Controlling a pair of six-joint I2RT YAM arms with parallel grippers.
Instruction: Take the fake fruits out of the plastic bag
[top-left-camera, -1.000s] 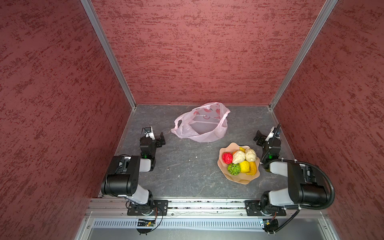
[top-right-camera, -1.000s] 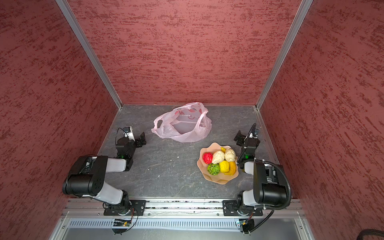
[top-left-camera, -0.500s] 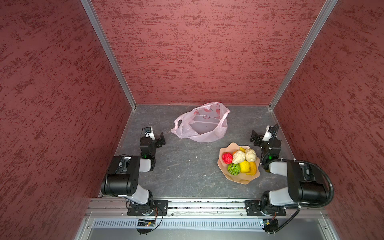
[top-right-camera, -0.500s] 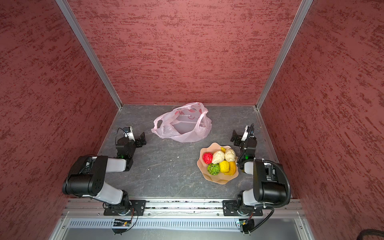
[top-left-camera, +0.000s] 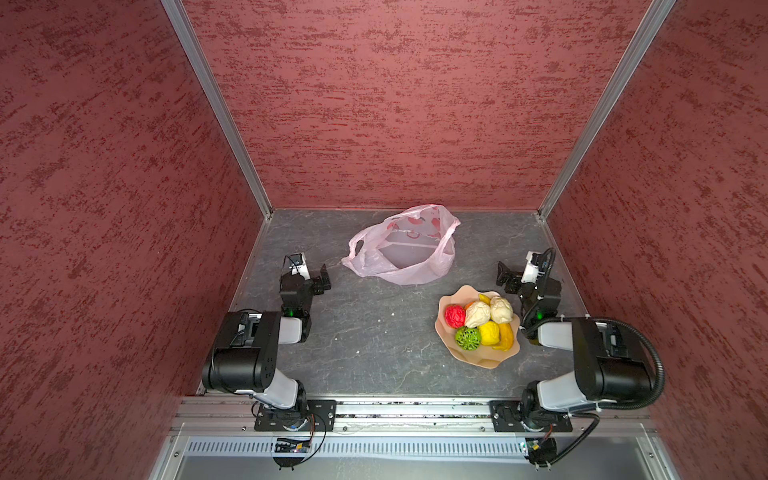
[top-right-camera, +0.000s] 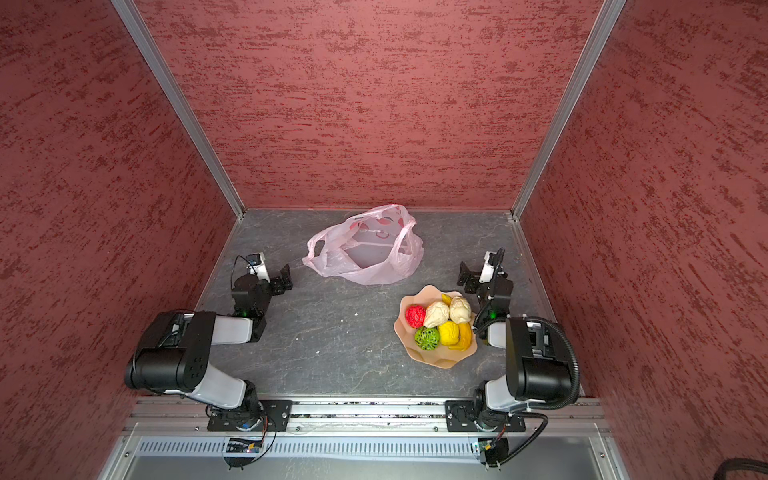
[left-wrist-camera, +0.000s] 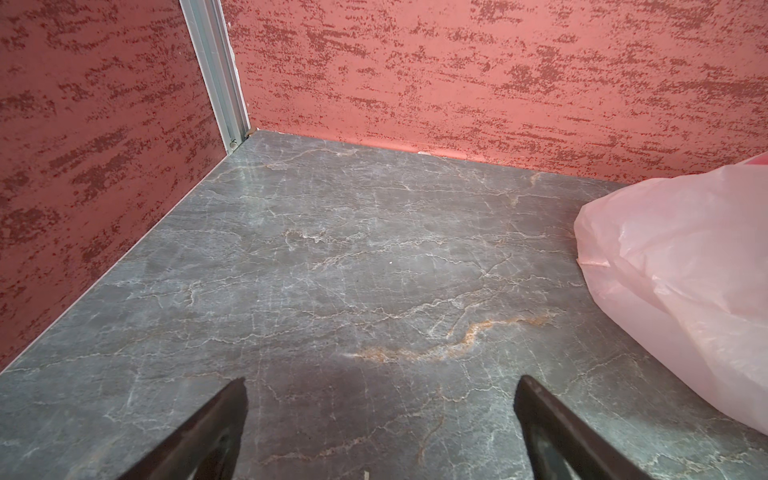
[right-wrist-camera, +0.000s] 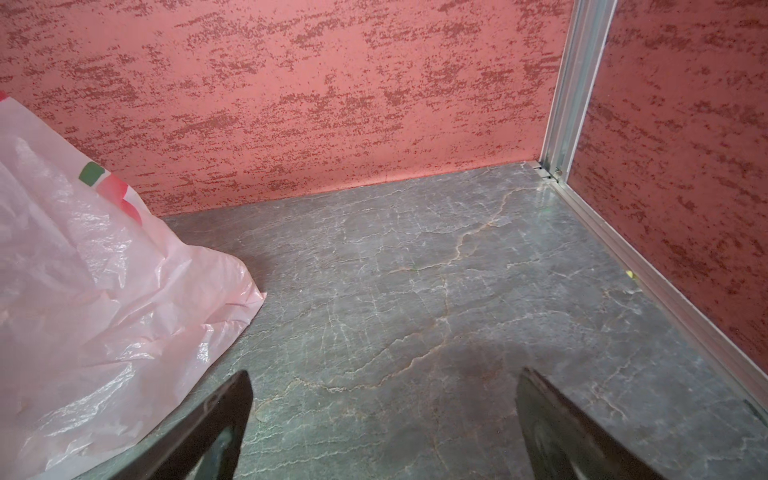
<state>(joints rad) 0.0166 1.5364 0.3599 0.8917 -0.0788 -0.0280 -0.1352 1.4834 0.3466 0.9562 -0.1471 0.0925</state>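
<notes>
Both arms sit low on the grey table (top-left-camera: 374, 345), the left gripper (left-wrist-camera: 381, 379) and right gripper (right-wrist-camera: 385, 372) spread wide with nothing between their jaws. The pink bag (top-left-camera: 401, 253) lies slack near the back wall, mouth open. The fruits (top-left-camera: 478, 314) are heaped in a tan dish (top-left-camera: 478, 360) beside the right arm, apart from the bag.

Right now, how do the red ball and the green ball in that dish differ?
The red ball looks solid and bumpy; the green ball is an open lattice. The red ball lies nearer the bag than the green ball does. Both are round, similar in size, and rest in the tan dish.
</notes>
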